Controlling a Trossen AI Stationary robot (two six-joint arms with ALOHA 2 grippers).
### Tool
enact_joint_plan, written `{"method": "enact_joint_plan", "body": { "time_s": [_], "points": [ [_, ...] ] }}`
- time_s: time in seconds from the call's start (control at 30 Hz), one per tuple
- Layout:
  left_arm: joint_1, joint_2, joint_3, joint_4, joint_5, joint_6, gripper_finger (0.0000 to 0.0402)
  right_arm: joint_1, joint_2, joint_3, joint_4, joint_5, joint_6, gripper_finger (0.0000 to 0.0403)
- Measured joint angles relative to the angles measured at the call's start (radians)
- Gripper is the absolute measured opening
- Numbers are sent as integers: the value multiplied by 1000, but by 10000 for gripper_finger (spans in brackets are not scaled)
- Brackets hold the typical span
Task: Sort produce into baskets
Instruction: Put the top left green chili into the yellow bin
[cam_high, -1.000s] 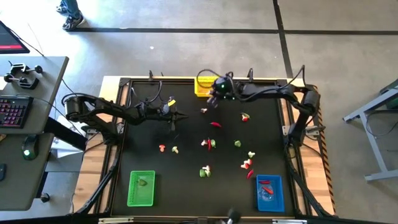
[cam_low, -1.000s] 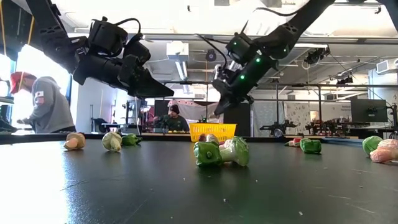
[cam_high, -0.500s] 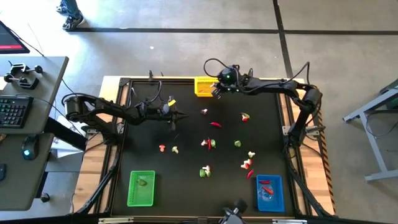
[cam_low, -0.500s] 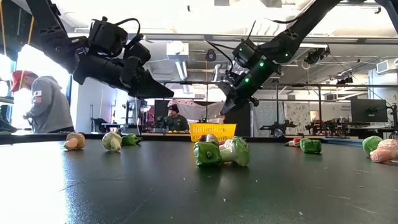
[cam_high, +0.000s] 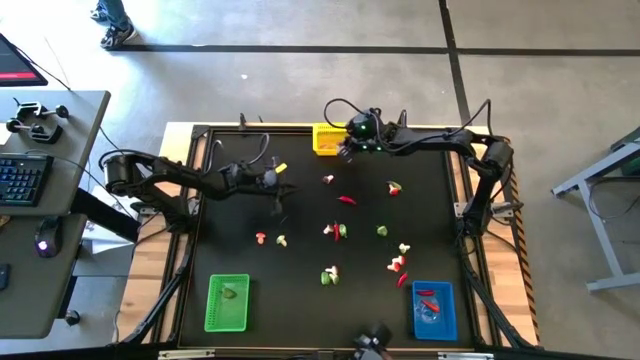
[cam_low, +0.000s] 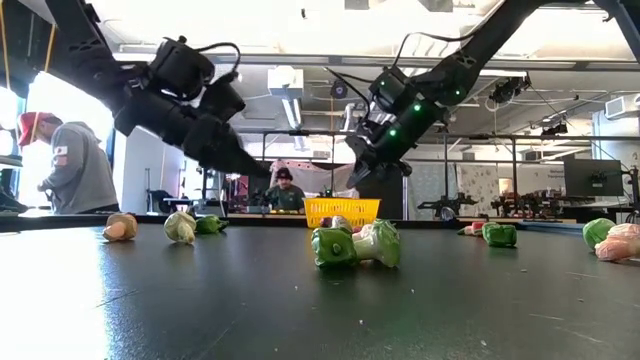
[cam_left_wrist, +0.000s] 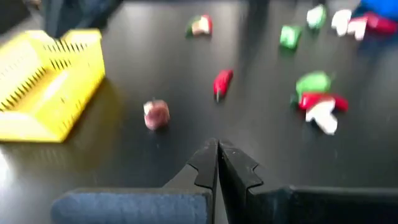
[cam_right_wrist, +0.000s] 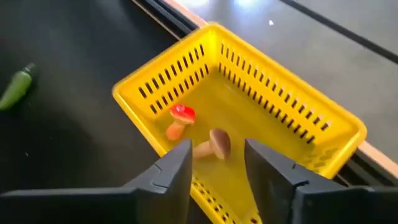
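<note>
The yellow basket (cam_right_wrist: 249, 118) stands at the table's far edge (cam_high: 327, 138). On its floor lie a red-capped mushroom (cam_right_wrist: 180, 118) and a brown-capped mushroom (cam_right_wrist: 214, 144). My right gripper (cam_right_wrist: 217, 167) hangs open just above the basket's near wall (cam_high: 343, 148), touching nothing. My left gripper (cam_left_wrist: 217, 163) is shut and empty, held above the table left of centre (cam_high: 287, 186). Loose produce lies scattered over the black table, among it a red chili (cam_high: 346, 200) and a small reddish piece (cam_left_wrist: 155, 114).
The green basket (cam_high: 227, 302) at the near left holds a green piece; the blue basket (cam_high: 434, 311) at the near right holds red pieces. A green chili (cam_right_wrist: 15, 87) lies beside the yellow basket. Several pieces (cam_low: 355, 245) lie mid-table. People are in the room behind.
My right gripper has gone toward the table's far edge, from over the black table to over the yellow basket. My left gripper has tipped its fingertips downward a little, still shut.
</note>
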Motion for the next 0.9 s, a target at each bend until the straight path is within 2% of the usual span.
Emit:
{"method": "enact_joint_plan", "body": {
  "time_s": [0.17, 0.37, 0.47, 0.57, 0.63, 0.8, 0.9],
  "points": [
    [-21, -62, 53, -275, -1, 48, 0, 7, 0, 0, 24, 5, -27, 153],
    [-89, -204, 80, -603, -9, 34, 0, 55, -1, 0, 65, 5, -89, 121],
    [-114, -264, 80, -697, -136, 13, 0, 84, -2, 0, 69, 4, -111, 110],
    [-112, -292, 80, -726, -319, 18, 0, 109, -2, 0, 69, 4, -124, 107],
    [-85, -298, 80, -725, -367, 45, 0, 119, -2, 0, 77, 4, -139, 107],
    [37, -255, 80, -723, -267, 56, 0, 131, -2, 0, 93, 4, -139, 107],
    [84, -205, 80, -700, -286, 53, 6, 131, -2, 0, 97, 5, -139, 107]
  ]
}}
